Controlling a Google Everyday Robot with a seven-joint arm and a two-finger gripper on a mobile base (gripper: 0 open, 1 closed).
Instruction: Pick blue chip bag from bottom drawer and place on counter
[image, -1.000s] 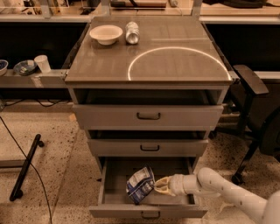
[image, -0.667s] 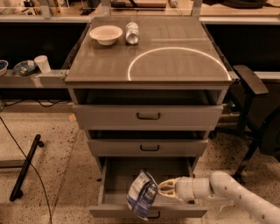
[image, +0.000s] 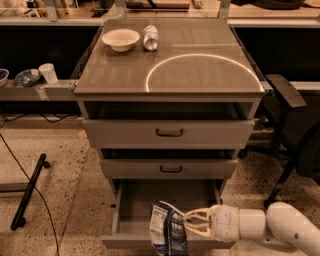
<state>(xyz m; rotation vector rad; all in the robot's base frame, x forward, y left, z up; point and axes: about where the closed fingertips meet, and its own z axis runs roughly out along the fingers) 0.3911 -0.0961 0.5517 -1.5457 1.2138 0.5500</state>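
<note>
1. At the front edge of the open bottom drawer (image: 167, 200), the blue chip bag (image: 168, 232) is pinched at its side by the claw (image: 187, 225).
2. The bag is held nearly upright, with its long axis vertical. Its lower end hangs in front of the drawer's front panel.
3. Seen from the camera, the bag lies directly to the left of the claw. The white arm (image: 265, 227) is stretched in from the lower right, roughly level.
4. The bench (image: 200, 75) is found well above the bag and further back, with the fronts of the two upper drawers between them. It is judged that the bag must be drawn outward as it is raised.
5. A white bowl (image: 120, 39) and a silver can (image: 150, 37) are placed near the far left corner of the bench, so the area of the bright light ring is judged suitable for setting down.
</note>
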